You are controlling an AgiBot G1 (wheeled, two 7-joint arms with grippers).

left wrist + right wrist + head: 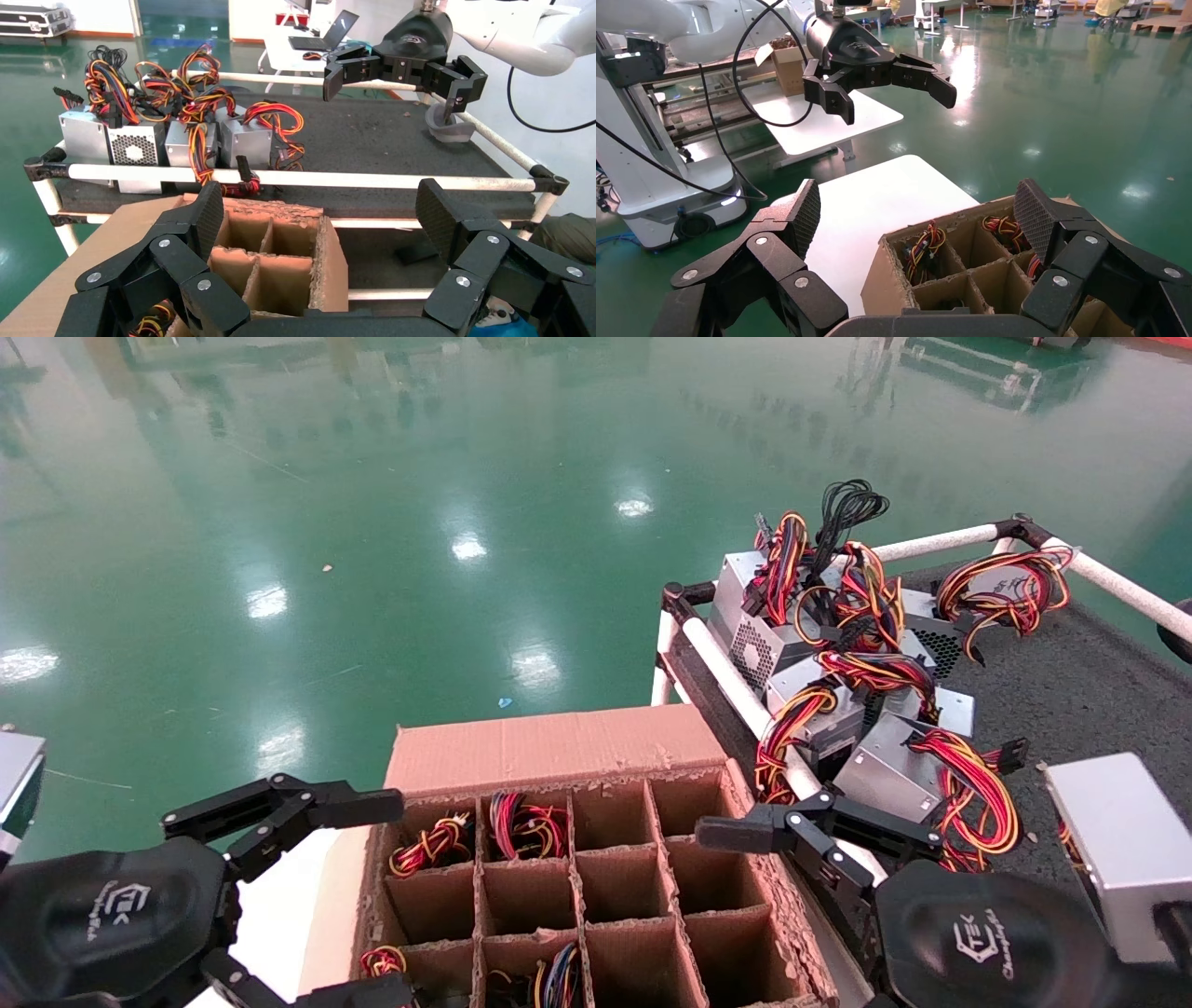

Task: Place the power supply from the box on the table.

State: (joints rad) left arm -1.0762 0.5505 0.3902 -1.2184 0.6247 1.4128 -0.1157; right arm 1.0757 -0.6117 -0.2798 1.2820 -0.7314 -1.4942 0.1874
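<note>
Both arms are hanging over the carton with nothing in hand, which reads as the gap between one unit set down and the next pick. The left gripper (pixel 307 887) is hovering at the box's (pixel 559 747) 9 o'clock edge, its fingers spread wide. The right gripper (pixel 792 859) is poised at the 3 o'clock edge, between carton and desk (pixel 1071 691), also splayed open and empty.

The box is raw brown corrugated card, its dividers ragged and crumbling into square cells. Most are looking empty. Red-yellow wire loops in the 11 o'clock cells mark a power supply (pixel 430 840) waiting inside, body hidden below the dividers.

At 1 o'clock, silver sheet-metal units (pixel 889 775) are crowding the desk's rough dark mat against the white tube rail (pixel 736 686), cables tangled over them.
</note>
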